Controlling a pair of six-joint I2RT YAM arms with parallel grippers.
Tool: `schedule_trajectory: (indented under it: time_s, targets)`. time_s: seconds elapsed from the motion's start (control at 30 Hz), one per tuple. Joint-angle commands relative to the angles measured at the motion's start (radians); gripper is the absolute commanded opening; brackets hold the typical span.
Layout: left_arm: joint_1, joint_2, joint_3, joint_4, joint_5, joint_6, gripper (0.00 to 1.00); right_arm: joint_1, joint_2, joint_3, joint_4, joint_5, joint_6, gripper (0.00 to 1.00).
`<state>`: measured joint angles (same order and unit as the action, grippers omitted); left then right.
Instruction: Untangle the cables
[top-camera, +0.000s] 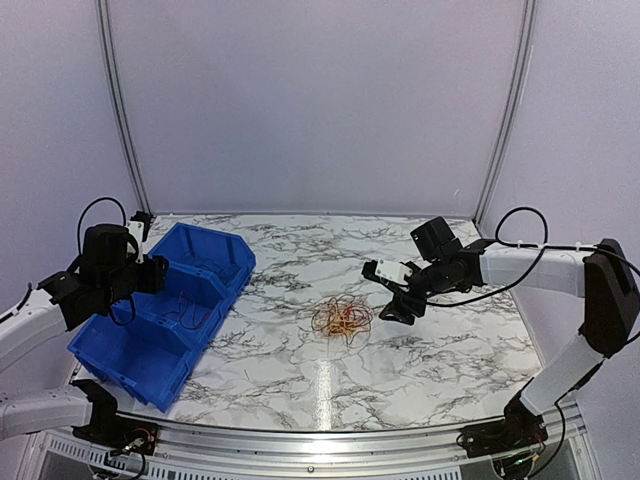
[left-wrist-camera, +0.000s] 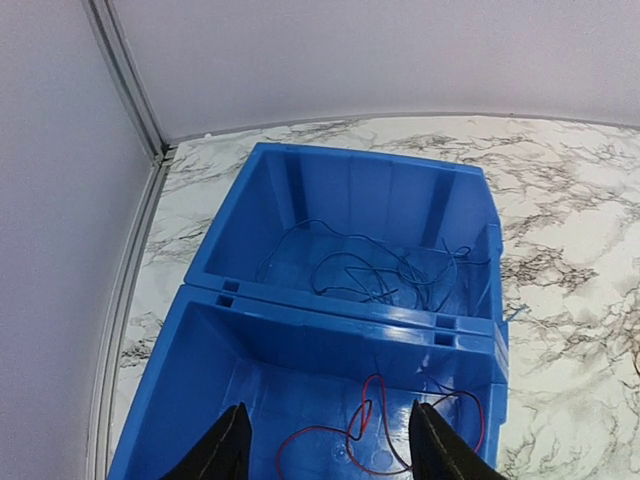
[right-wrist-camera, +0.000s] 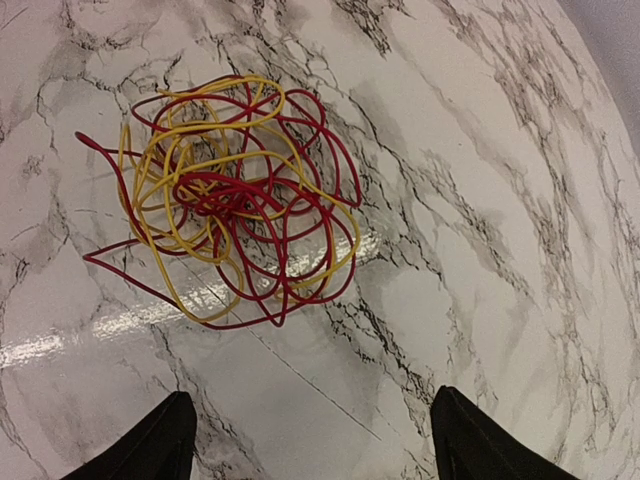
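Cables (right-wrist-camera: 225, 200) are what the right gripper (right-wrist-camera: 310, 400) is looking down at. Its jaws are spread wide with nothing between them, hanging over the marble table (right-wrist-camera: 500, 200). A little ahead of its fingertips (right-wrist-camera: 165, 435) sits the red-and-yellow knot, loose and loopy, roughly mid-table and touching neither arm. Over on the other side, the left gripper (left-wrist-camera: 330, 410) is parted too and holding nothing. It's above the middle blue bin (left-wrist-camera: 300, 345), where a red wire (left-wrist-camera: 370, 425) lies on the floor. A blue wire (left-wrist-camera: 370, 270) sits in the far blue bin (left-wrist-camera: 360, 190) just behind it. So I'd say sorting is partway done and the next strand has to come out of the knot. If it were me, I'd go for one of the outer loops sticking out at the edge, not the dense middle. Come down with one finger on each side of a single strand, pinch only that one, and lift slowly. If the whole clump rises with it, ease off and try another loop, or bring the left arm over to pin the rest down. The wires are really thin, so a sloppy pinch could easily grab two colours at once.
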<state>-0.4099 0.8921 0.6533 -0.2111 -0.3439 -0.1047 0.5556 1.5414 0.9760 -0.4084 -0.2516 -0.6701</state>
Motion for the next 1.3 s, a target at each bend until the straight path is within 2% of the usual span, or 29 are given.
schedule_trajectory:
  time_s: [0.0, 0.07, 0.13, 0.23, 0.47, 0.63, 0.77, 0.93, 1.1, 1.2, 1.27]
  targets:
    - [0.005, -0.030, 0.017, 0.041, 0.179, 0.018, 0.54, -0.005, -0.011, 0.008, -0.009, -0.011, -0.005, 0.81]
    - [0.002, -0.020, 0.030, 0.067, 0.305, -0.013, 0.51, -0.005, -0.024, 0.020, -0.009, -0.016, 0.011, 0.81]
    - [-0.012, 0.003, 0.059, 0.070, 0.373, -0.060, 0.47, -0.006, -0.054, 0.040, -0.014, -0.036, 0.037, 0.81]
    - [-0.069, 0.034, 0.104, 0.089, 0.407, -0.148, 0.43, -0.005, -0.105, 0.082, -0.027, -0.082, 0.066, 0.81]
    - [-0.337, 0.217, 0.197, 0.183, 0.371, -0.220, 0.44, -0.003, -0.087, 0.177, -0.068, -0.188, 0.143, 0.74]
    - [-0.483, 0.400, 0.174, 0.355, 0.307, -0.255, 0.51, 0.001, 0.000, 0.164, -0.025, -0.231, 0.140, 0.74]
    - [-0.562, 0.580, 0.207, 0.449, 0.321, -0.322, 0.54, 0.013, 0.083, 0.181, -0.035, -0.233, 0.128, 0.74]
    - [-0.599, 0.781, 0.323, 0.507, 0.319, -0.366, 0.53, 0.029, 0.139, 0.145, -0.015, -0.221, 0.124, 0.73]
    - [-0.598, 0.901, 0.419, 0.511, 0.257, -0.452, 0.50, 0.030, 0.149, 0.105, 0.007, -0.172, 0.115, 0.73]
    - [-0.596, 0.951, 0.480, 0.515, 0.246, -0.420, 0.49, 0.030, 0.149, 0.091, 0.014, -0.156, 0.105, 0.73]
    - [-0.593, 0.987, 0.526, 0.515, 0.285, -0.329, 0.44, 0.030, 0.153, 0.090, 0.013, -0.155, 0.103, 0.73]
